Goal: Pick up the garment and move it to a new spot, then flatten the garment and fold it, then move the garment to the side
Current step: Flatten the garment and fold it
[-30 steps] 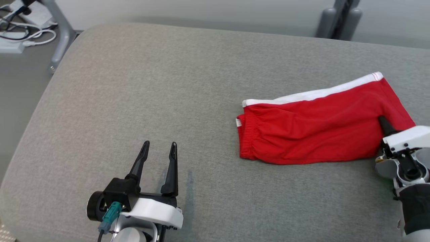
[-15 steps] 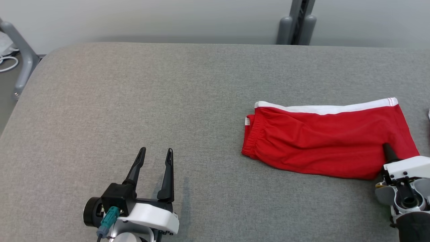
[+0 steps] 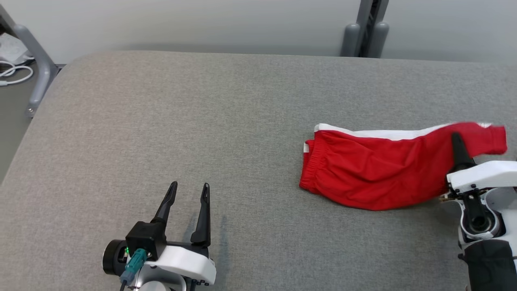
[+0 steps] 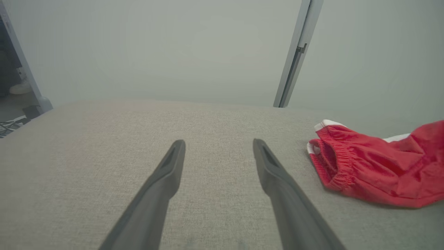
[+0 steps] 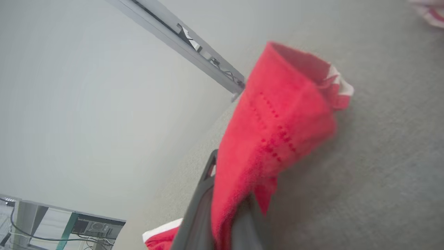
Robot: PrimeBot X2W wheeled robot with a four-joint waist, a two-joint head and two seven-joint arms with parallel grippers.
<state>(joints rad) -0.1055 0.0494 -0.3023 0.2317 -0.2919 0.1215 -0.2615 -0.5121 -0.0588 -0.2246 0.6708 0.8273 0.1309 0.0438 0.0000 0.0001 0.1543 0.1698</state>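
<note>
Head view, right gripper clenched on red shorts near grey pad's right edge, left gripper released, open pad leftward.

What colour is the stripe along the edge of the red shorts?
White; the stripe on the shorts shows best in the head view.

A broad table padded in grey cloth sits before a plain pale wall. A grey metal post stands behind it; white cables trail at far left.

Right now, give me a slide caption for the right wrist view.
Right gripper shut on the red shorts, one end raised above the grey padded table.
</note>
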